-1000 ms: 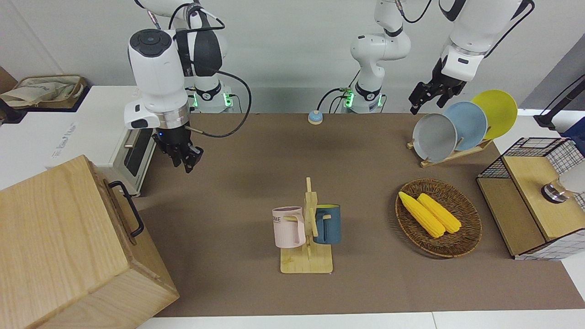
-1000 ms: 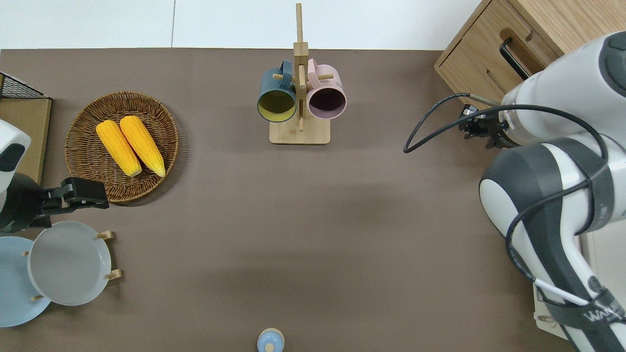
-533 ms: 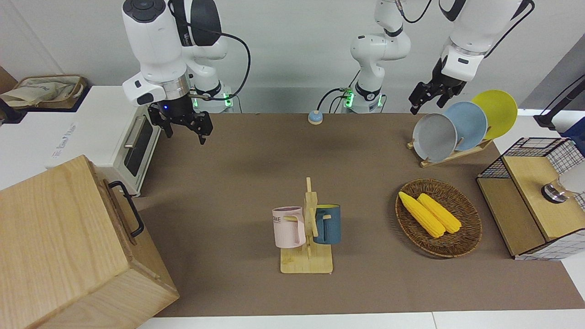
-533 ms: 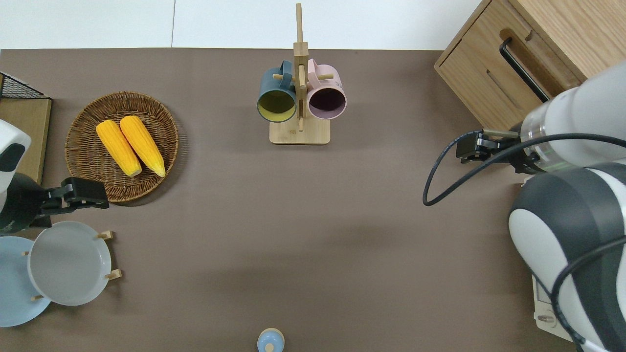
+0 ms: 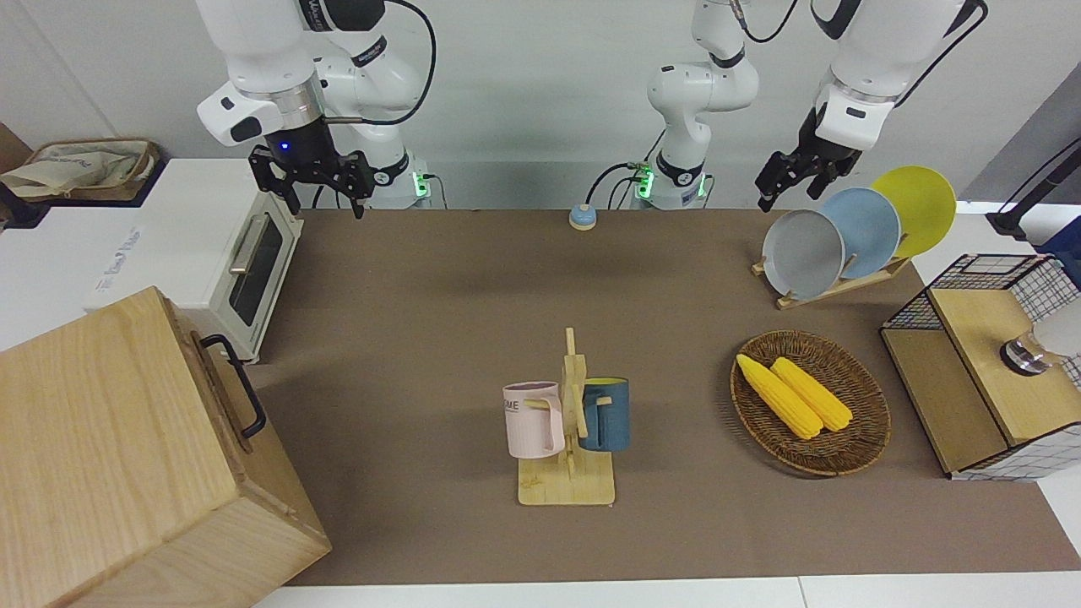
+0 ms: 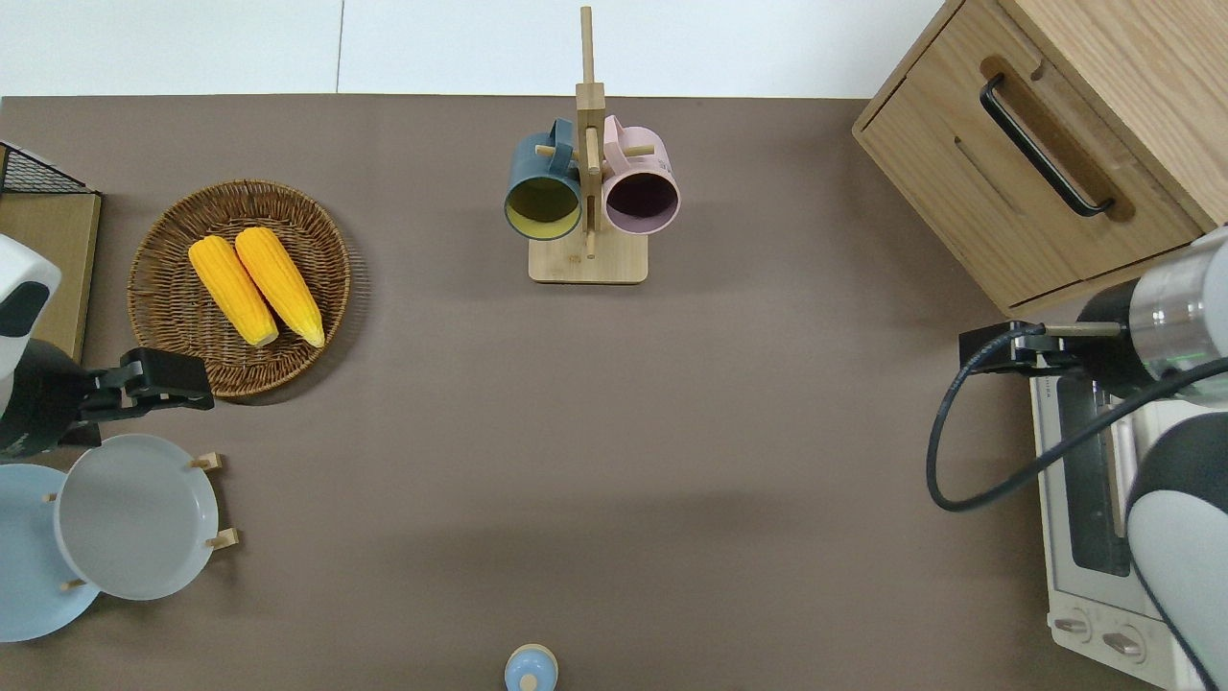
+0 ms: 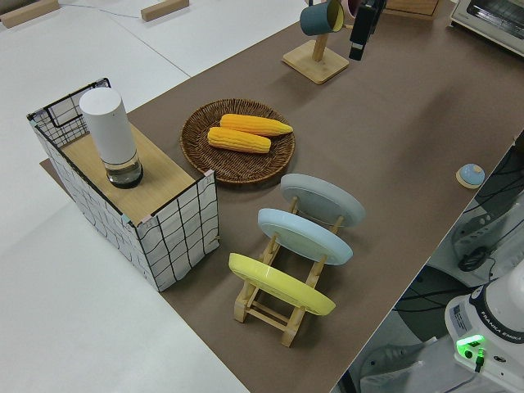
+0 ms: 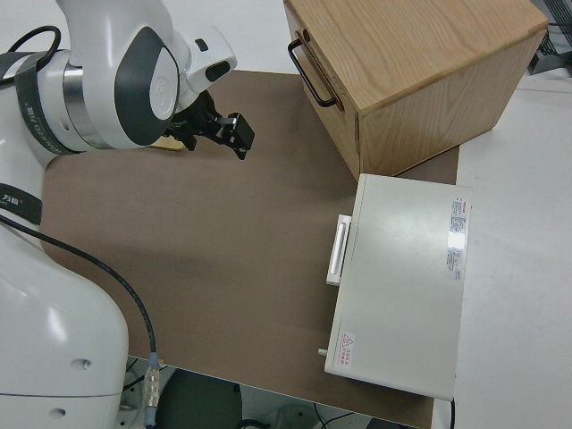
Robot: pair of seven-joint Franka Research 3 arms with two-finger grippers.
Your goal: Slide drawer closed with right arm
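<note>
The right gripper was raised in the air, over the table in front of the toaster oven. Its jaws were seen spread wide apart, and nothing was held or touched by them. The right arm was drawn up near its base, the wrist pointed down, its blue light lit. The oven was found nearer to the robots than the cabinet and just beside it.

The drawer was seen in the cabinet's front, farther from the robots than the oven. It was of pale wood, wide and shallow, with a black bar handle across a recess in its face. Its face was seen flush with the cabinet's front, with no gap. The gripper was kept well apart from the handle.

The left arm was parked.
</note>
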